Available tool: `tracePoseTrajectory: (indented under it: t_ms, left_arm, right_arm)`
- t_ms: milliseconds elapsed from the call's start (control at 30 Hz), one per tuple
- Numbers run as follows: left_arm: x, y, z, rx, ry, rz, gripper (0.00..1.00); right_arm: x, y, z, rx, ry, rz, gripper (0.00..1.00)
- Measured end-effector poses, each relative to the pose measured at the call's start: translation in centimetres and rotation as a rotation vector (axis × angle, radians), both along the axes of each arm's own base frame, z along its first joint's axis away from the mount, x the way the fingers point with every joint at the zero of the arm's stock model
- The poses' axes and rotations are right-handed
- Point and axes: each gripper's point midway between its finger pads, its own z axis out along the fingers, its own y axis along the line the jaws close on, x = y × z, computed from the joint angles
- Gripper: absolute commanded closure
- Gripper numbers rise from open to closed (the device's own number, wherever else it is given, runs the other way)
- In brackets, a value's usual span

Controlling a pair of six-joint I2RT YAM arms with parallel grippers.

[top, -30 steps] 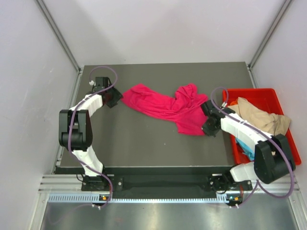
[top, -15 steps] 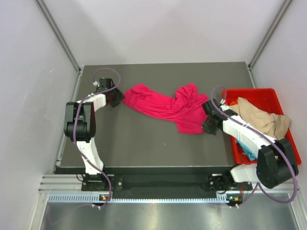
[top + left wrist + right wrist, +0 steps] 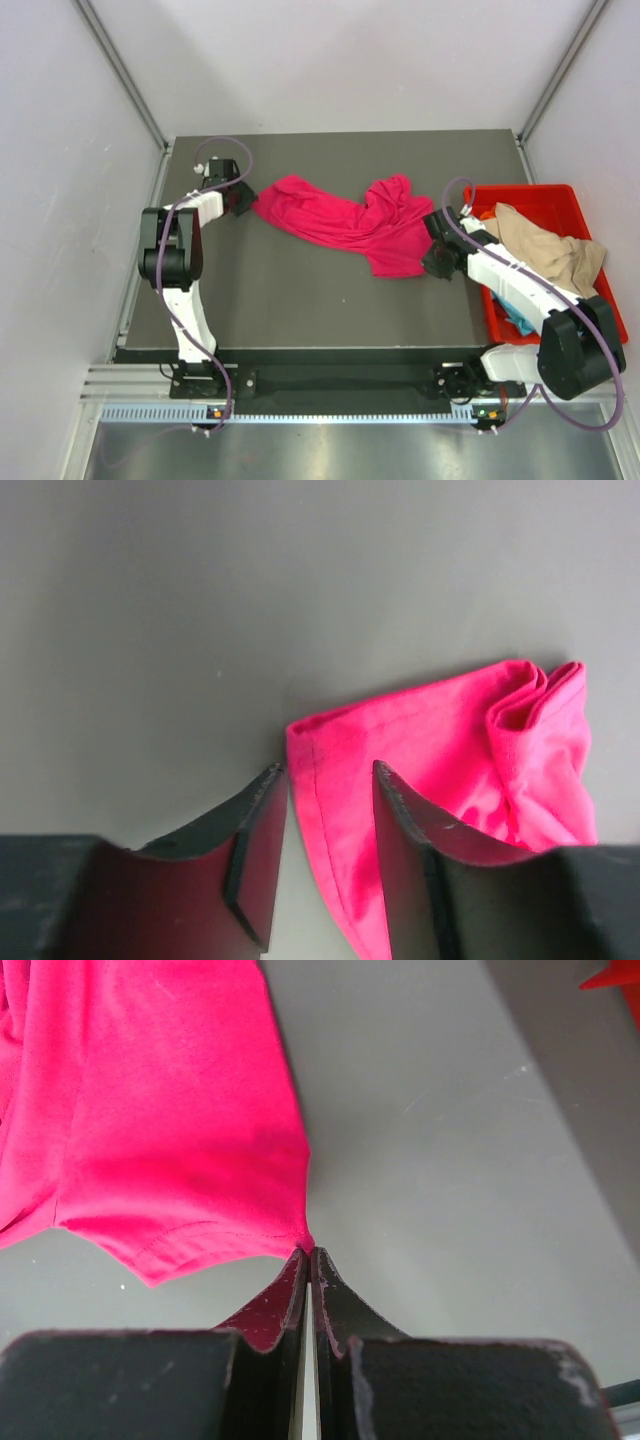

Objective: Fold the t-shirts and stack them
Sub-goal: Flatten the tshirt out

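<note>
The magenta-pink t-shirt [image 3: 340, 222] lies crumpled and stretched across the middle of the dark table. My left gripper [image 3: 245, 203] is at the shirt's left corner. In the left wrist view its jaws [image 3: 328, 770] stand open, with the hemmed edge of the shirt [image 3: 440, 750] between the fingers. My right gripper [image 3: 432, 262] is at the shirt's lower right corner. In the right wrist view it [image 3: 311, 1252] is shut, pinching the tip of that corner of the shirt [image 3: 160, 1110]. A tan t-shirt [image 3: 545, 245] and a turquoise t-shirt [image 3: 512, 300] lie in the bin.
A red plastic bin [image 3: 540, 190] stands at the table's right edge, just behind my right arm; its corner shows in the right wrist view [image 3: 612, 975]. White walls enclose the table on three sides.
My left gripper has slid a little towards the shirt's left corner and its jaws have narrowed. The right gripper stays shut on the shirt corner, hardly moved.
</note>
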Motion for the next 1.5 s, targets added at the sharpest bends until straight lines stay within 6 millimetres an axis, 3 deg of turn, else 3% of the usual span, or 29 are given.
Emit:
tracePoseTrajectory:
  t_ms: [100,167,200,367,467,533,600,700,767,800,900,1000,1100,1200,1333,1433,1500]
  left_arm:
    - [0.4,0.1,-0.2,0.006,-0.006,-0.002,0.76]
    - [0.5,0.1,-0.4,0.011,-0.007,-0.003,0.97]
    - [0.4,0.2,-0.5,0.014,-0.003,-0.001,1.00]
    - [0.0,0.1,-0.4,0.014,0.013,-0.007,1.00]
    - [-1.3,0.1,0.5,0.010,0.049,-0.011,1.00]
    - [-1.9,0.1,3.2,0.009,0.040,-0.011,1.00]
    - [-1.7,0.1,8.1,0.006,-0.024,-0.009,1.00]
    - [-1.1,0.0,19.1,-0.004,-0.231,-0.001,1.00]
    - [-2.4,0.2,27.3,-0.012,-0.396,0.014,1.00]
    - [-3.8,0.3,31.6,-0.016,-0.485,0.024,1.00]
    - [-9.2,0.8,41.4,-0.035,-0.697,0.051,1.00]
    - [-15.2,1.1,47.8,-0.054,-0.844,0.070,1.00]
    - [-19.3,1.2,50.7,-0.076,-0.912,0.073,1.00]
    - [-22.7,1.0,51.8,-0.104,-0.935,0.072,1.00]
    - [-25.6,0.8,52.6,-0.136,-0.945,0.068,1.00]
    - [-26.9,0.4,53.6,-0.158,-0.969,0.046,1.00]
    - [-27.0,0.1,53.6,-0.165,-0.966,0.033,1.00]
  right_arm:
    - [0.0,0.0,0.0,-0.002,0.000,0.003,1.00]
    - [0.0,-0.1,0.0,-0.005,-0.001,0.005,1.00]
    - [0.0,-0.1,0.0,-0.006,-0.002,0.005,1.00]
    - [0.2,-0.6,0.5,-0.034,-0.001,0.000,1.00]
    - [1.9,-0.9,4.0,-0.050,-0.054,-0.001,1.00]
    - [4.0,-0.9,7.9,-0.052,-0.139,0.008,1.00]
    - [6.5,-0.8,13.8,-0.055,-0.278,0.015,1.00]
    - [8.2,-1.0,22.0,-0.048,-0.476,0.021,1.00]
    - [7.9,-1.6,27.0,-0.042,-0.594,0.018,1.00]
    - [7.4,-2.0,29.4,-0.035,-0.654,0.020,1.00]
    - [4.9,-2.8,35.3,-0.006,-0.807,0.040,1.00]
    - [1.1,-3.5,40.4,0.052,-0.961,0.073,1.00]
    - [-3.0,-4.4,43.5,0.107,-1.083,0.095,1.00]
    - [-8.2,-5.7,46.4,0.169,-1.223,0.108,1.00]
    - [-14.8,-7.8,50.0,0.234,-1.395,0.103,1.00]
    - [-16.7,-8.4,51.8,0.244,-1.455,0.107,1.00]
    - [-16.3,-8.3,51.6,0.227,-1.438,0.115,1.00]
